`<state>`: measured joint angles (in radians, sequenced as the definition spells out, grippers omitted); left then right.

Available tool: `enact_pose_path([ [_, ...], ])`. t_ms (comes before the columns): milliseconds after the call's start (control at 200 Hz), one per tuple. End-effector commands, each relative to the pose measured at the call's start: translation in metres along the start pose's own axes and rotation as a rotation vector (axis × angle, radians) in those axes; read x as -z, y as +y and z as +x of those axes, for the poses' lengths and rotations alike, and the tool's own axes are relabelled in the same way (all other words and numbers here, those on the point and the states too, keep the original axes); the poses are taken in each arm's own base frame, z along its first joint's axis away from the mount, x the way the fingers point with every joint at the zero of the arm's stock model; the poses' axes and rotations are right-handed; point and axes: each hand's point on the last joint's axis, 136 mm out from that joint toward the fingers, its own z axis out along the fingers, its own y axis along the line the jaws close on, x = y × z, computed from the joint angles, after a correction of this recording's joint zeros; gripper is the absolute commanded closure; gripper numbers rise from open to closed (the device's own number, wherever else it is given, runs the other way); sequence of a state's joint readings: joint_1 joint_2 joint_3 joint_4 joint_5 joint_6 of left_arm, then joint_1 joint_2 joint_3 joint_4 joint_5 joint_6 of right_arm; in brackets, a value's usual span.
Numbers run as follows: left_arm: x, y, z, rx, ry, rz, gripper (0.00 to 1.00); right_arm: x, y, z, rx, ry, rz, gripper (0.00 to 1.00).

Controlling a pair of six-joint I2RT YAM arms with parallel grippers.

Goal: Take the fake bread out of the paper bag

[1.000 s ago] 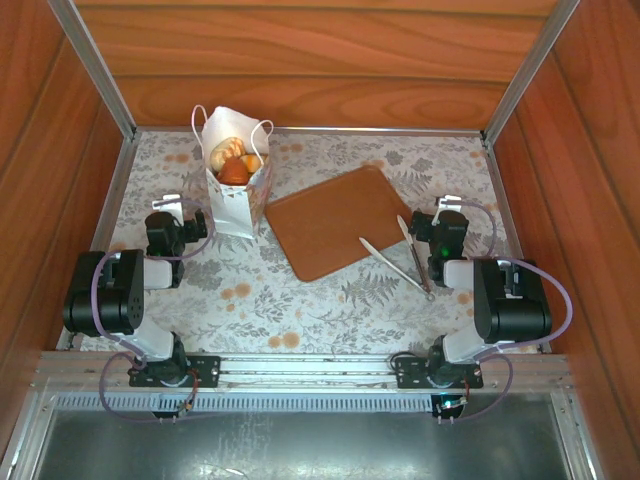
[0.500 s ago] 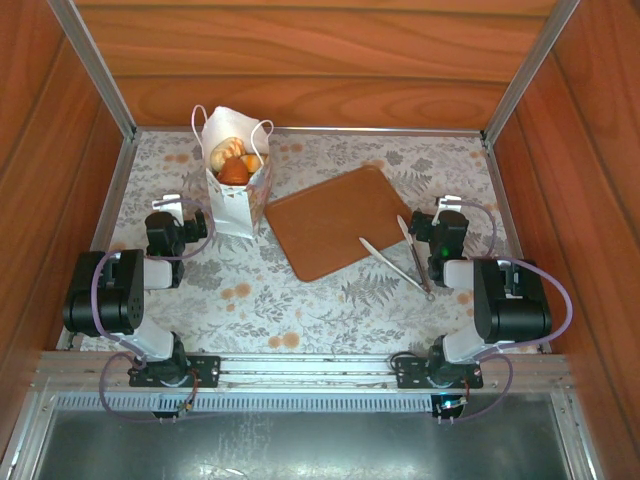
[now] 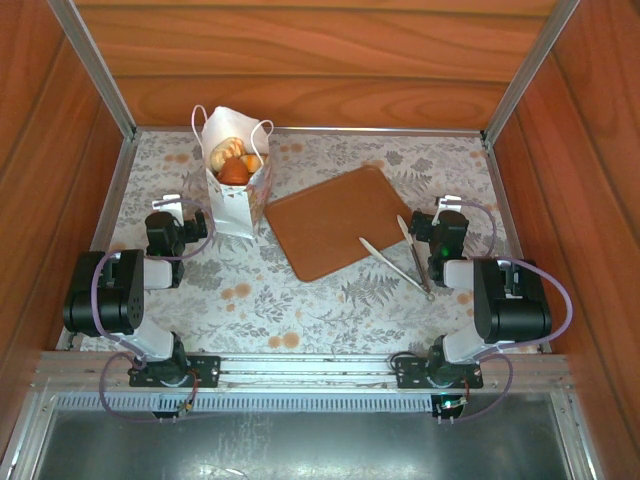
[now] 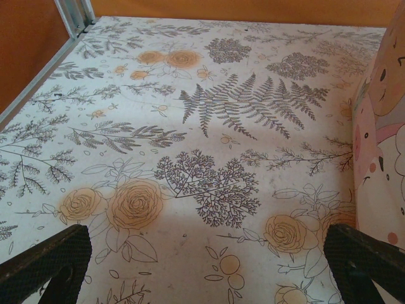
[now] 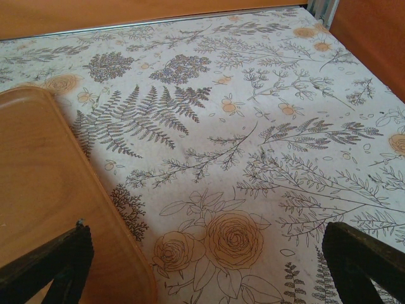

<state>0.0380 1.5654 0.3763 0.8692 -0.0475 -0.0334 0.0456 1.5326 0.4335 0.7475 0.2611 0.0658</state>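
The bag [image 3: 236, 190] stands upright close to the far left corner of the table [image 3: 330, 300], a little in from the left edge rail [image 3: 100, 225]. Its mouth is open upward, and the bread [image 3: 236, 160] is heaped inside up to the rim, none of it out on the table.

A brown board [image 3: 338, 220] lies flat and skewed across the middle. Its left corner sits just beside the bag's base; I cannot tell whether they touch. Tongs [image 3: 415, 258] lie across the board's near right edge, with their ends out on the table.

The left tool [image 4: 205, 269] sits low near the left edge, on the near side of the bag, with its jaws spread wide and nothing between them. In the left wrist view the bag's printed side [image 4: 380, 158] rises at the right, just past the right finger. Bare table runs ahead and leftward to the corner rail [image 4: 73, 16].

The right tool [image 5: 205, 266] sits near the right edge, also wide open and empty. In the right wrist view the board's rounded edge [image 5: 44, 190] lies under the left finger, and open table stretches ahead to the far right corner.

A strip along the near edge of the table between the two arms is free, as is a strip along the far edge behind the board
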Motion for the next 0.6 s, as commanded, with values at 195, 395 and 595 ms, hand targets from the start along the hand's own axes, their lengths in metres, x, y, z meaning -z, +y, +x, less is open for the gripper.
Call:
enact_pose_path([
  [195,-0.003,-0.002,-0.011,-0.008,-0.031,0.004,0.0,0.001,0.0,-0.01,-0.015,-0.028,0.01,0.0],
  [395,0.0,0.001,-0.011,0.001,-0.036,-0.012,0.0,0.001,0.0,-0.01,-0.015,-0.027,0.009,0.0],
  [595,0.013,0.01,-0.02,0.025,-0.073,-0.058,0.0,0.001,0.001,-0.015,-0.011,-0.041,0.006,0.0],
])
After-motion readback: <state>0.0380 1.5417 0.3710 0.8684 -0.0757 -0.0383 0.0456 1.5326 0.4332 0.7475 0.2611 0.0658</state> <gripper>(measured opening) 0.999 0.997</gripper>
